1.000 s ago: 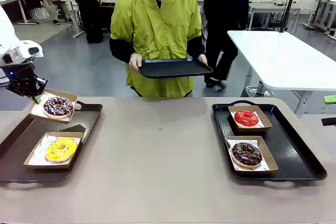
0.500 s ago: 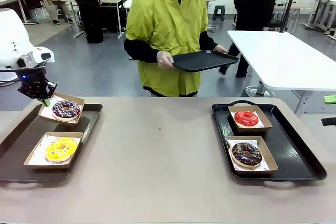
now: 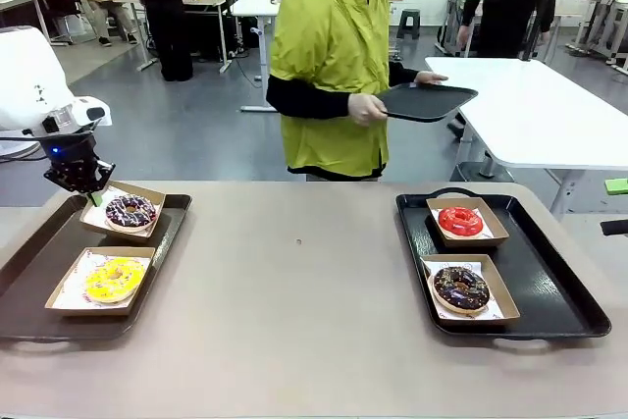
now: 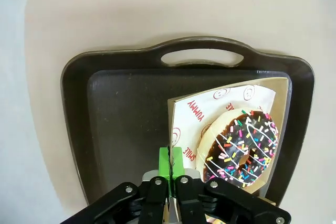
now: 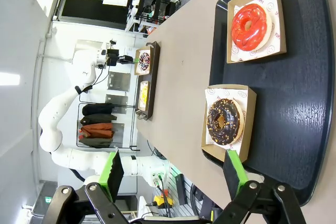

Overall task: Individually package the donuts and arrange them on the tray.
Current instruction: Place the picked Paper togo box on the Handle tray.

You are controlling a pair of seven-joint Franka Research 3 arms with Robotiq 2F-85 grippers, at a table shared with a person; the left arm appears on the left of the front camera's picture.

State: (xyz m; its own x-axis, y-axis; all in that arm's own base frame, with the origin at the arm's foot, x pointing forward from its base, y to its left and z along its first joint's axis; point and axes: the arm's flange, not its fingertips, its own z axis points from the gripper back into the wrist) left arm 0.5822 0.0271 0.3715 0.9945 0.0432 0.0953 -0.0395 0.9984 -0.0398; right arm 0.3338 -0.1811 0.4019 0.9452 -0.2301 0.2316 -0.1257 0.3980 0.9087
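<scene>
Cardboard box [image 4: 231, 135] with purple sprinkled donut [image 4: 242, 148], pinched.
We see left gripper [image 4: 170, 163] pads pressed on its edge; right gripper [image 5: 172, 170] spread.

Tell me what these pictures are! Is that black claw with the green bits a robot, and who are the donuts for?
Yes, it's a robot with two arms, each ending in a claw called a gripper. One picture looks across the table at a person carrying an empty tray. The other two come from small cameras on the robot's wrists. The left gripper pinches the edge of a box with a sprinkled donut, over the left tray. A yellow donut sits boxed beside it. The right gripper is open and holds nothing. Below it, on the right tray, are a red donut and a chocolate donut, each boxed. I can't tell who they're for.
</scene>
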